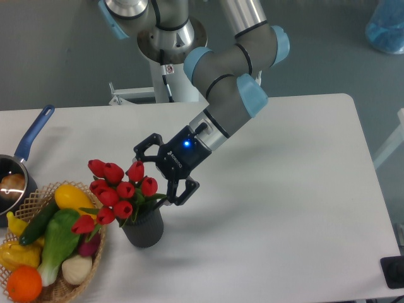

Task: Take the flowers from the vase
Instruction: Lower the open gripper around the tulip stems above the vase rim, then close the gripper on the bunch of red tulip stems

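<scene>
Hand [155,178] spread open beside the flowers [117,192] — clear table [284,208] rightward.

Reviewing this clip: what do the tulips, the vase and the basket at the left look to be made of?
Flowers: likely artificial, plastic or fabric; the buds are uniformly red with a slight sheen. Vase: matte dark grey, ribbed sides, possibly ceramic or plastic; cannot tell which. Basket: woven wicker, tan strands visible at the rim.
</scene>
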You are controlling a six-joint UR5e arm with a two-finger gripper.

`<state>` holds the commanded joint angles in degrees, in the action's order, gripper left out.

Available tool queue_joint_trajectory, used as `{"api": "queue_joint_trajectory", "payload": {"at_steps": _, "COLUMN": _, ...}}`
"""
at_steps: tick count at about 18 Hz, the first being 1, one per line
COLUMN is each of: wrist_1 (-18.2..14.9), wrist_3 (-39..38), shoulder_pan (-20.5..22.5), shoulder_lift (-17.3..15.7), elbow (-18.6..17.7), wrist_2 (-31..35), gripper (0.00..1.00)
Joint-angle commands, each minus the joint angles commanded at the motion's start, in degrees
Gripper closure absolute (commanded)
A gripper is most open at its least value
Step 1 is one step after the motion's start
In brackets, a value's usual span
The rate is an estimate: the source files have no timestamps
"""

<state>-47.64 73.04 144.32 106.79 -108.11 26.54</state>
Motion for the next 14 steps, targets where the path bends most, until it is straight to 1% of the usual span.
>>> {"api": "queue_joint_trajectory", "payload": {"at_steps": 1, "wrist_1": 0.0, "wrist_3": 0.0, "shoulder_pan": 0.0, "shoulder_lift": 0.0, "elbow": 0.0, "wrist_2": 0.0, "gripper": 0.09}}
{"api": "queue_joint_trajectory", "payload": {"at_steps": 2, "wrist_1": 0.0, "wrist_3": 0.0, "shoulder_pan": 0.0, "shoulder_lift": 0.0, "elbow": -0.1, "wrist_2": -0.1, "gripper": 0.19}}
{"api": "queue_joint_trajectory", "payload": {"at_steps": 3, "wrist_1": -0.1, "wrist_3": 0.0, "shoulder_pan": -0.1, "shoulder_lift": 0.0, "elbow": -0.1, "wrist_2": -0.1, "gripper": 0.31}}
{"api": "queue_joint_trajectory", "payload": {"at_steps": 4, "wrist_1": -0.1, "wrist_3": 0.0, "shoulder_pan": -0.1, "shoulder_lift": 0.0, "elbow": -0.1, "wrist_2": -0.1, "gripper": 0.44}}
{"api": "queue_joint_trajectory", "payload": {"at_steps": 5, "wrist_1": -0.1, "wrist_3": -0.1, "shoulder_pan": -0.1, "shoulder_lift": 0.0, "elbow": -0.1, "wrist_2": -0.1, "gripper": 0.6}}
{"api": "queue_joint_trajectory", "payload": {"at_steps": 7, "wrist_1": 0.0, "wrist_3": 0.0, "shoulder_pan": 0.0, "shoulder_lift": 0.0, "elbow": 0.0, "wrist_2": -0.1, "gripper": 0.89}}
{"api": "queue_joint_trajectory", "payload": {"at_steps": 8, "wrist_1": 0.0, "wrist_3": 0.1, "shoulder_pan": 0.1, "shoulder_lift": 0.0, "elbow": 0.0, "wrist_2": -0.1, "gripper": 1.0}}
{"api": "queue_joint_trajectory", "payload": {"at_steps": 14, "wrist_1": 0.0, "wrist_3": -0.2, "shoulder_pan": 0.9, "shoulder_lift": -0.3, "elbow": 0.7, "wrist_2": -0.1, "gripper": 1.0}}
